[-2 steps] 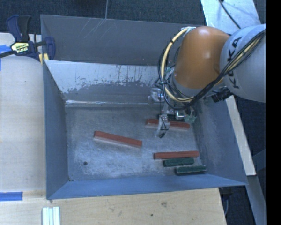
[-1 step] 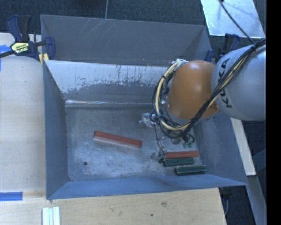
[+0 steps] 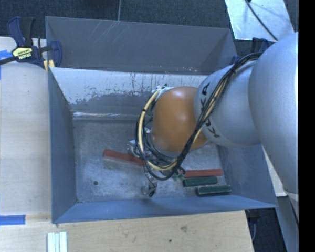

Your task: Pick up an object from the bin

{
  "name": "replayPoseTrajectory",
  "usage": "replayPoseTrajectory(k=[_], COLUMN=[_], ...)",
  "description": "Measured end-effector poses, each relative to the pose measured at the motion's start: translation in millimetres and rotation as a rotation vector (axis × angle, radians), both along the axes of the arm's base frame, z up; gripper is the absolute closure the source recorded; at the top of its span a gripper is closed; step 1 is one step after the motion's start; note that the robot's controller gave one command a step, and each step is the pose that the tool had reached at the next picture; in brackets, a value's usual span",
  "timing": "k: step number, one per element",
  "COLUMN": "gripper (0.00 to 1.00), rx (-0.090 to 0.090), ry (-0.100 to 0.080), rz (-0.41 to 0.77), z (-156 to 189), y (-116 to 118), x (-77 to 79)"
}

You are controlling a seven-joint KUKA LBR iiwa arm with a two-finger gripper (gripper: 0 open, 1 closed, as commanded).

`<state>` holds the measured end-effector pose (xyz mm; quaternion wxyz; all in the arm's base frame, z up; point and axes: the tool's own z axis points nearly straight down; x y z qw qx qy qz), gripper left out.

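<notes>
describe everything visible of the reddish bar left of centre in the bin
The reddish-brown bar is long, thin and straight, matt, perhaps wood or plastic. It lies flat on the bin floor, slanting slightly down to the right. Its left end is free; its right end runs behind the arm's cables, beneath the gripper.

The hand [image 3: 149, 189] hangs low over the bin [image 3: 63, 156] floor, near the front wall. A red bar [image 3: 118, 156] lies just left of it and farther back. Right of the hand lie a second red bar [image 3: 203, 173] and two green bars [image 3: 200, 181], side by side.
</notes>
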<state>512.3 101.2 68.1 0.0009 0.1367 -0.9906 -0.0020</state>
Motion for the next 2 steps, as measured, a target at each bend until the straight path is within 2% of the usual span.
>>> replayPoseTrajectory(k=[1, 2], gripper=[1.0, 1.0], rx=[-0.002, -0.002], ry=[-0.007, -0.014], rz=[-0.008, -0.014], z=[3.1, 169.4], y=[-4.3, 8.0], x=[3.2, 7.8])
